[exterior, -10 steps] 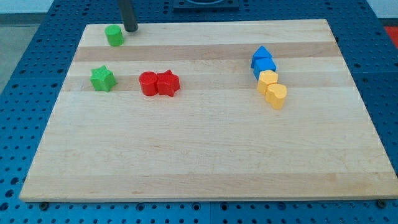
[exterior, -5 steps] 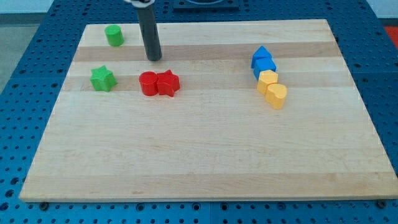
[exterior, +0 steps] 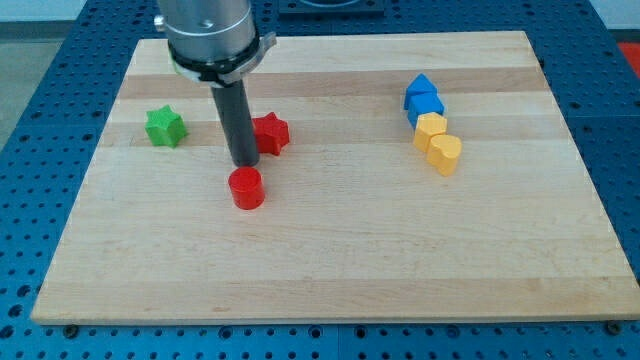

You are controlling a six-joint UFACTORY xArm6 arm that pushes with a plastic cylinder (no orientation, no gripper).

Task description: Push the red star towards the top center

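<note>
The red star (exterior: 271, 133) lies on the wooden board (exterior: 330, 250), left of centre. My tip (exterior: 244, 162) stands just left of and slightly below the star, close to it. A red cylinder (exterior: 246, 188) sits right below my tip, apart from the star. The rod and the arm's end rise from the tip to the view's top and hide the board's top left part.
A green star (exterior: 165, 127) lies to the left of the rod. At the right, two blue blocks (exterior: 422, 99) and two yellow blocks (exterior: 439, 143) form a tight diagonal row.
My tip has moved down and right from the top left to between the red blocks. The red cylinder has been pushed down away from the star. The green block at top left is now hidden.
</note>
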